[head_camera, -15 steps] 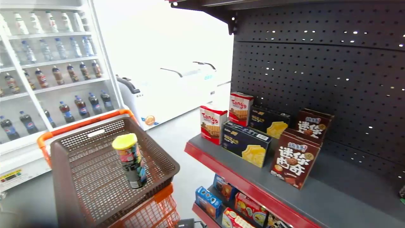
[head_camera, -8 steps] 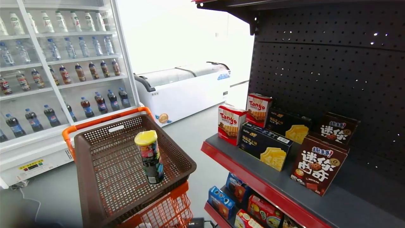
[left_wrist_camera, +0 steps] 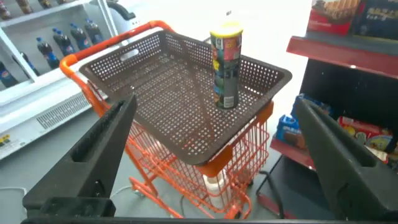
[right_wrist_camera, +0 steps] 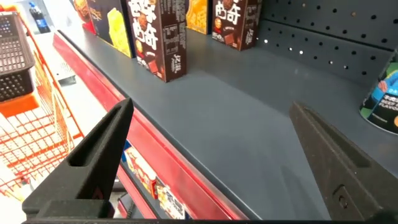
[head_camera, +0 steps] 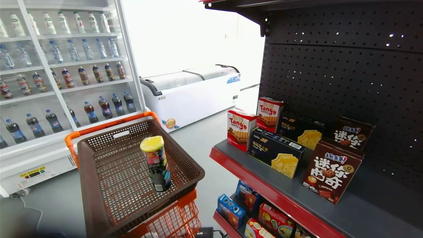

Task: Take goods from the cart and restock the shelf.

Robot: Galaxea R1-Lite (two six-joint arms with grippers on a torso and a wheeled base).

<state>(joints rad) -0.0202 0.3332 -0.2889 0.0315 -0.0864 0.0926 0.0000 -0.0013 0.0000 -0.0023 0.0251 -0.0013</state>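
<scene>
Chip can (head_camera: 155, 163) is the only item I can see left in the cart, and neither arm has it. My left claw (left_wrist_camera: 212, 106) is spread wide and empty, hanging short of the basket (head_camera: 99, 142) with the can upright between its fingers but farther off, so no contact. My right claw (right_wrist_camera: 211, 106) is just as wide open with nothing in it, hovering above a bare stretch of the shelf (head_camera: 363, 211). So by my read the pick hasn't started: grab, carry over and set down are all left to do. The can is a tall cardboard-looking tube with a glossy printed wrap and a yellow plastic lid. It's round and smooth, so I'd guess it could roll if I tip it. The basket is brown plastic mesh full of holes, sitting on an orange wire cart frame (head_camera: 172, 218). The shelf has a flat matte grey deck with a red front lip and a black pegboard back (head_camera: 330, 72). Standing along it are red-and-white wafer boxes (head_camera: 240, 129), dark blue boxes (head_camera: 276, 152) and brown cookie boxes (head_camera: 332, 175), all stiff cardboard. There's open deck beside the brown ones, which looks like room for the can.
</scene>
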